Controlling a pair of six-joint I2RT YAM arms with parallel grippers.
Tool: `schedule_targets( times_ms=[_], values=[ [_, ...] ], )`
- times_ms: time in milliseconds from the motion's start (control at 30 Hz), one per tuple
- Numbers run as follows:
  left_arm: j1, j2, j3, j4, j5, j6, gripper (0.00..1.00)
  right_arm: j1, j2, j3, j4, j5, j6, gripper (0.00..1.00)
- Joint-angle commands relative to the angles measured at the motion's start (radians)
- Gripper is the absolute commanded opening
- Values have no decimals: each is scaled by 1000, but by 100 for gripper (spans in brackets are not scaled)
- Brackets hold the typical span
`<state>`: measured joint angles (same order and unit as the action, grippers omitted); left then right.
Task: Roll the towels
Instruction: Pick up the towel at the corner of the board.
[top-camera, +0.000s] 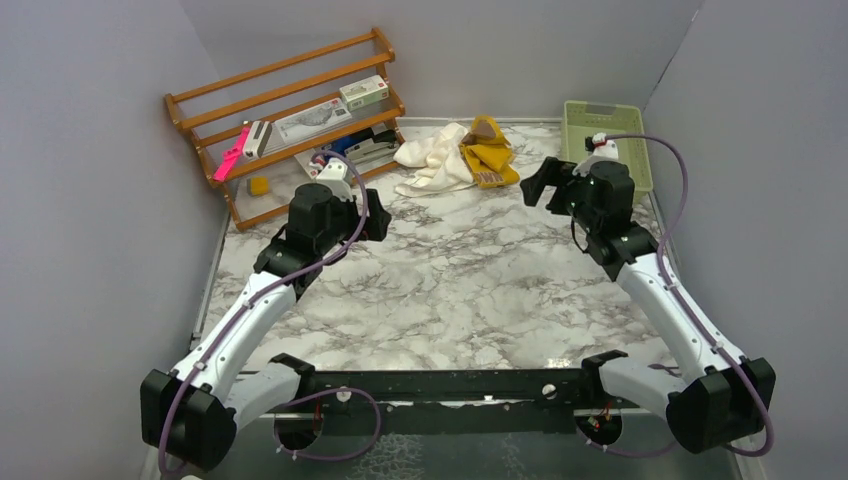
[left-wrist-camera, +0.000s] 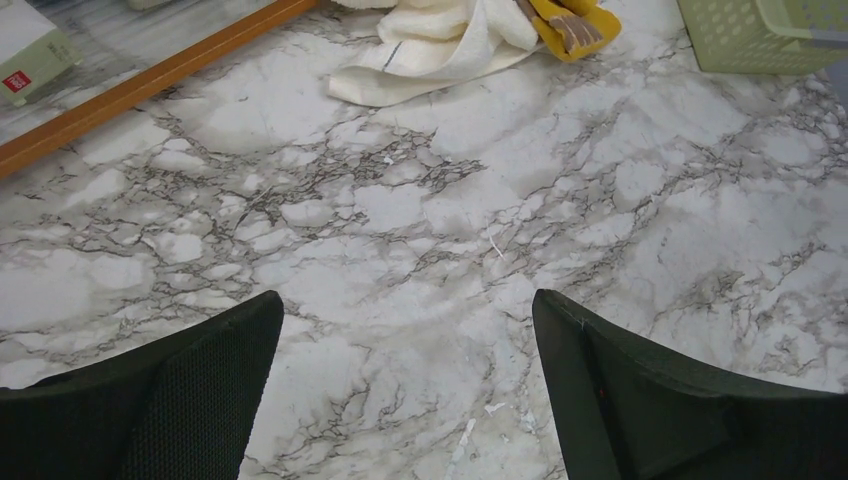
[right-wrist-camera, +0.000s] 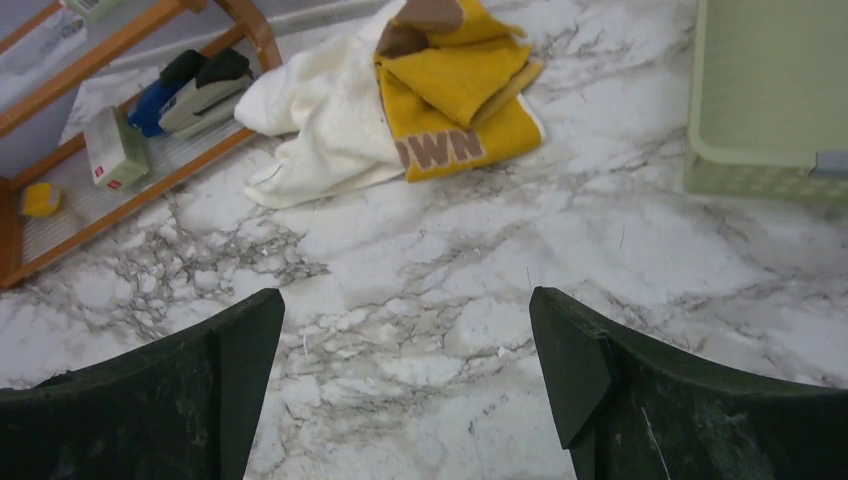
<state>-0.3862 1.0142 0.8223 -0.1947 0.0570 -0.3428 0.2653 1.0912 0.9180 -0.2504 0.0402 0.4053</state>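
A cream towel (top-camera: 432, 158) lies crumpled at the back of the marble table, touching a mustard-yellow towel (top-camera: 488, 153) with brown lettering on its right. Both show in the right wrist view, the cream towel (right-wrist-camera: 325, 125) left of the yellow towel (right-wrist-camera: 460, 95), and at the top of the left wrist view, cream (left-wrist-camera: 440, 45) and yellow (left-wrist-camera: 575, 25). My left gripper (top-camera: 378, 218) is open and empty, over bare table to the near left of the towels (left-wrist-camera: 405, 310). My right gripper (top-camera: 538, 182) is open and empty, right of the towels (right-wrist-camera: 405, 305).
A wooden rack (top-camera: 290, 120) with small items stands at the back left; its rail shows in the left wrist view (left-wrist-camera: 150, 80). A pale green plastic basket (top-camera: 605, 140) sits at the back right, behind the right gripper. Grey walls enclose the table.
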Motion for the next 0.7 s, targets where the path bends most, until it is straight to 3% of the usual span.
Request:
schedule_targets(
  times_ms=[0,133,500,667],
  values=[
    [5,26,26,77,40,-10,100,2,8,-15,179,-6,-9,100],
    [4,24,35,89,32,-27,100,0,169,70,253,-38,-23,100],
    [8,-30,39,-22,-51,-18,99,-9,1115,1042,-195,67,-223,99],
    [8,-43,41,-87,-57,5,99,-17,1357,1268,-268,24,-254,97]
  ],
)
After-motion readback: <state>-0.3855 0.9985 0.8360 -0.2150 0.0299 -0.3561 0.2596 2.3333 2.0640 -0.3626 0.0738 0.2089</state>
